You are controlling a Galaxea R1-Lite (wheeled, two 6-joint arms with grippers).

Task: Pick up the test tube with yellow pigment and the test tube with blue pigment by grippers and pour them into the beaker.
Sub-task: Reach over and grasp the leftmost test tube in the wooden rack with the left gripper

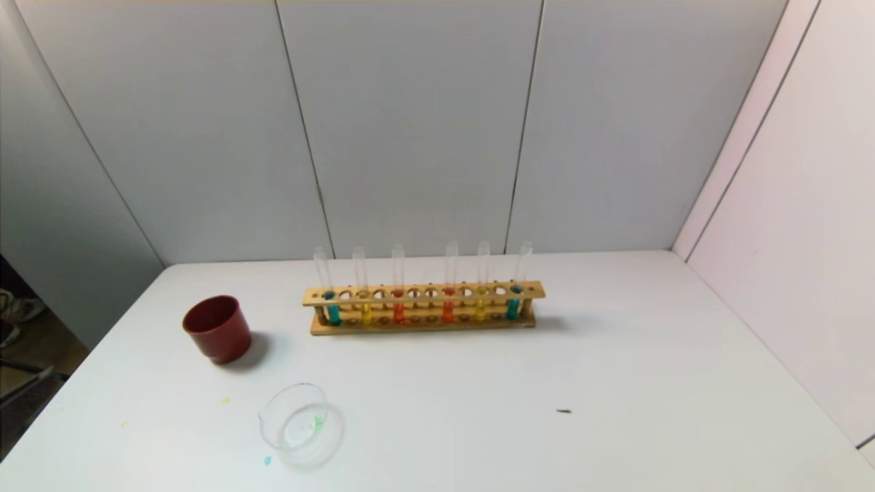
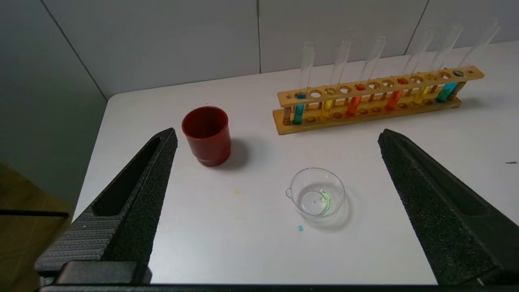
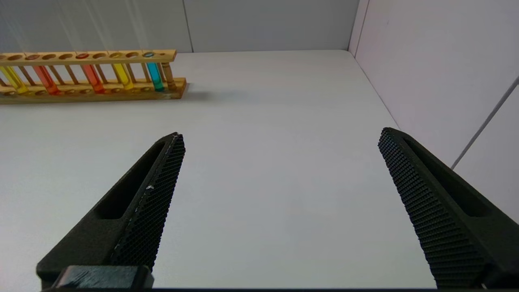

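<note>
From my head, neither pincer shows; the wooden rack [image 1: 424, 307] stands upright on the tabletop [image 1: 615, 383], with the beaker [image 1: 299, 422] nearer me and the red cup [image 1: 217, 328] beside it.

My left pincer [image 2: 277, 136] gapes wide, the beaker [image 2: 317, 197] lying between its fingers and beyond, the blue tube [image 2: 300, 103] and yellow tube [image 2: 330, 101] racked farther off.

My right pincer [image 3: 279, 136] is spread too, with another blue tube [image 3: 154, 75] far beyond its left finger.

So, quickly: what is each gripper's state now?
Left gripper: open, holding nothing, above the table.
Right gripper: open, holding nothing.
</note>
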